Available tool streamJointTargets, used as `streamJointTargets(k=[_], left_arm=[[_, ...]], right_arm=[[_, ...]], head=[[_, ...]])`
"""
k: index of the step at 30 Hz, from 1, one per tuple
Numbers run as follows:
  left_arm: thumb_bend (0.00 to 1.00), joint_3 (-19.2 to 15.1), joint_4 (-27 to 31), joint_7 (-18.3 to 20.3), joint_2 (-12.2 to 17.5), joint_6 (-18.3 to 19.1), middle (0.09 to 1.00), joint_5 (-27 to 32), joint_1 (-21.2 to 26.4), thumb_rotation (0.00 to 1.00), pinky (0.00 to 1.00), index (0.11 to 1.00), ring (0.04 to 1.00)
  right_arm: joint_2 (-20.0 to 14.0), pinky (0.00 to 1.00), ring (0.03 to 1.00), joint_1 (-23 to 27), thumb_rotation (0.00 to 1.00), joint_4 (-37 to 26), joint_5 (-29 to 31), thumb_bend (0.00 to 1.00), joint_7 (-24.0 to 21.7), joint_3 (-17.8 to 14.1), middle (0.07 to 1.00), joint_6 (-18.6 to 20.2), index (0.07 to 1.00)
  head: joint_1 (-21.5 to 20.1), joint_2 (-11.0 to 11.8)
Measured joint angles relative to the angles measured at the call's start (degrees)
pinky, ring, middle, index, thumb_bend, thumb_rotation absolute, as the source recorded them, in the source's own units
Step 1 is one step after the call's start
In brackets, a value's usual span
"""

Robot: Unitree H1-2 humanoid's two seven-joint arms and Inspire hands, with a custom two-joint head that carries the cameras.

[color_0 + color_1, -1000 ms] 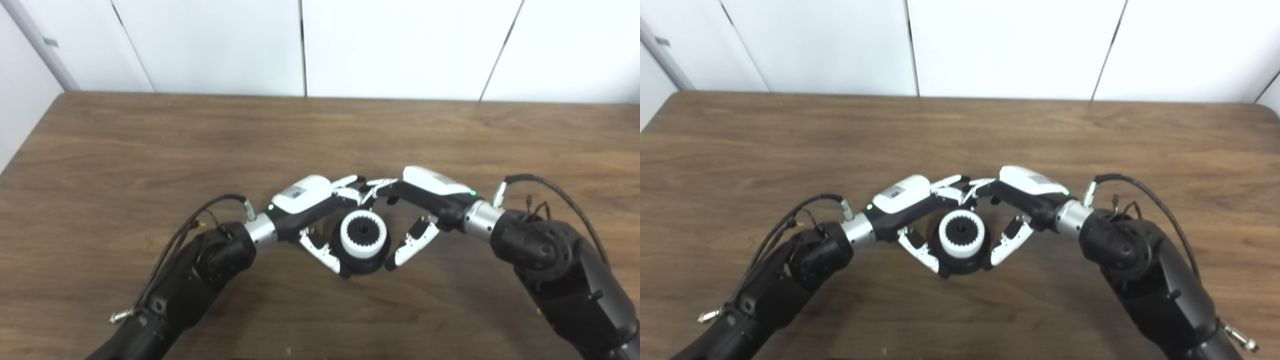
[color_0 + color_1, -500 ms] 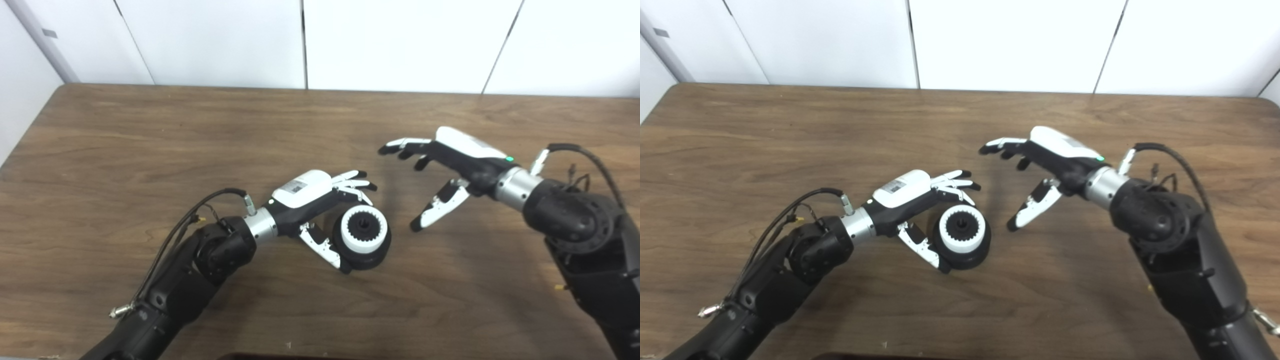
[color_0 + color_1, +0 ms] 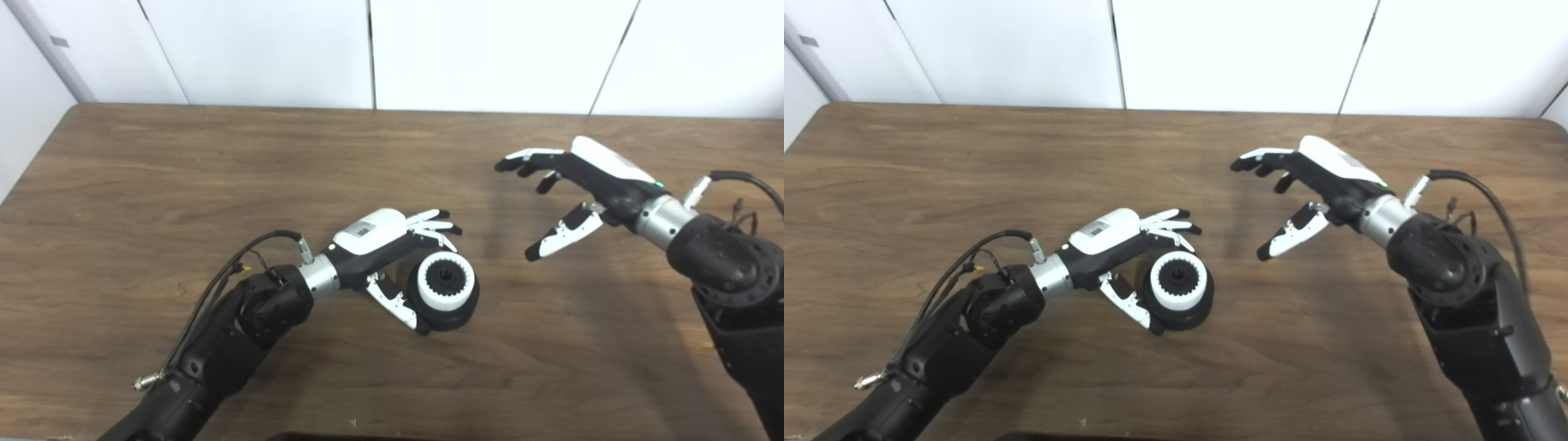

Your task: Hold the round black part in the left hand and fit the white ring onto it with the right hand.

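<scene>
white ring seated on black part, rigid; hold rim | left hand cupping part | right hand empty, spread

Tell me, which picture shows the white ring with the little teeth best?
The left eye view: the white ring looks a bit bigger there, and its inner teeth show all round, seated on the round black part. The right eye view shows the same ring, slightly smaller.

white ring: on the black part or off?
On. The white ring sits on top of the round black part, concentric with its toothed center. The right hand is open and away from it, holding nothing.
</scene>
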State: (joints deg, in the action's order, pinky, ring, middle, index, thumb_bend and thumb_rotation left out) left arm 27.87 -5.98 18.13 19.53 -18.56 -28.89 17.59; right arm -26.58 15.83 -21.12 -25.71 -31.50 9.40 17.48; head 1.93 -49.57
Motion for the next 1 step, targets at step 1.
streamJointTargets(k=[1], left_arm=[[0.52,-0.01,0.0,0.0,0.03,0.0,0.916,0.0,0.0,0.08,0.82,0.484,0.994]], right_arm=[[0.54,0.6,0.736,-0.64,0.01,0.0,0.07,0.77,0.62,-0.11,0.788,0.0,0.75]], head=[[0.0,0.0]])
